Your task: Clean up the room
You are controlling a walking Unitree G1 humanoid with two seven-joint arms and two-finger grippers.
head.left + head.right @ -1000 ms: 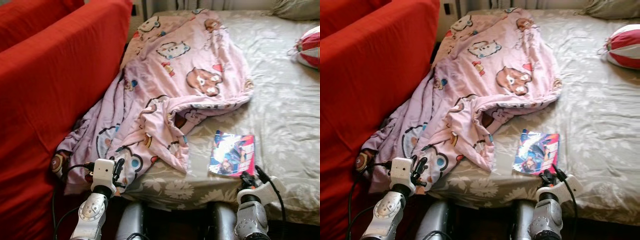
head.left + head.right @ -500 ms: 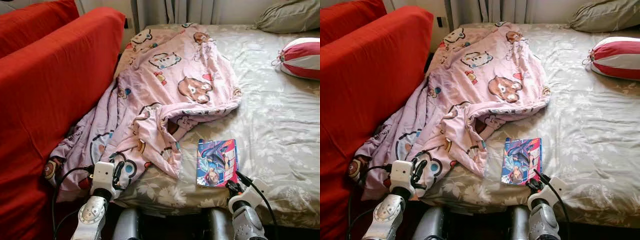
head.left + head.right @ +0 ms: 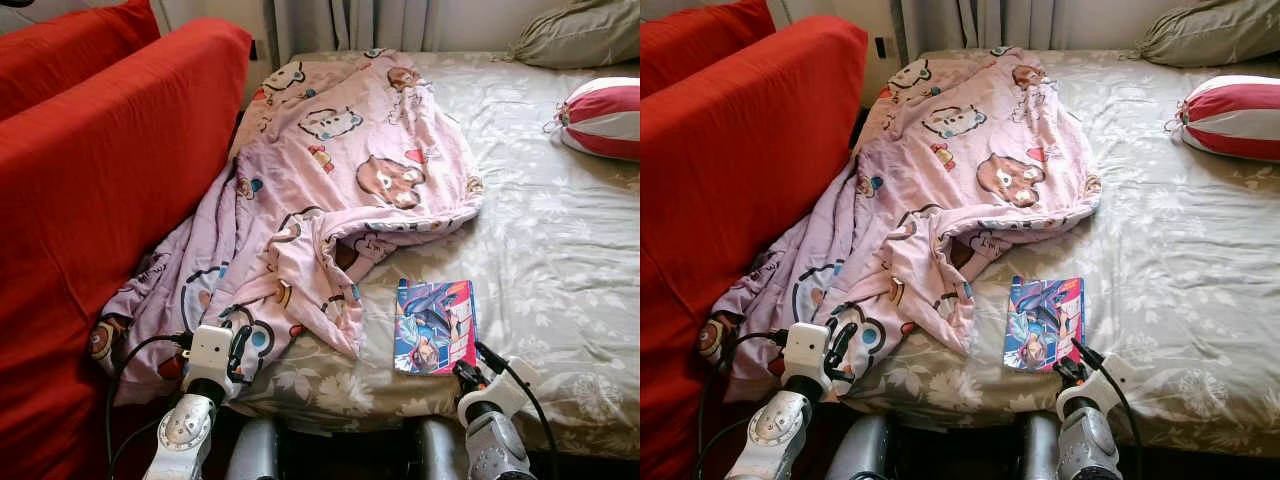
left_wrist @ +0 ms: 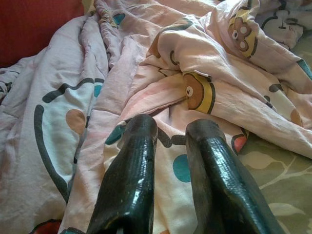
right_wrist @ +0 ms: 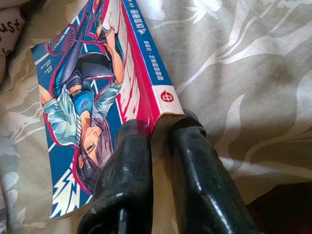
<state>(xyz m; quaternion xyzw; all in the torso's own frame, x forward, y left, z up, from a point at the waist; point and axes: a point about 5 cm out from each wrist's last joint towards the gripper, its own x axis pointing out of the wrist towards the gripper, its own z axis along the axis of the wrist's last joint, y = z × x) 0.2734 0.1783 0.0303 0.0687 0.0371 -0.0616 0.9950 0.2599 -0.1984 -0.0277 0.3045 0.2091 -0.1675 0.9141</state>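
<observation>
— What's the room like?
— A bed (image 3: 560,250) with an olive floral sheet takes up the middle, daylight falling across it.
— And alongside?
— A red sofa (image 3: 90,190) stands right against the bed's left side; grey curtains (image 3: 350,22) hang behind.

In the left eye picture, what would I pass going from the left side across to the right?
Red sofa → pink blanket → comic book → striped cushion, the last three lying on the bed.

Comic book (image 3: 1043,322) on the floral bed (image 3: 1200,250) beside a rumpled pink blanket (image 3: 940,190).
</observation>
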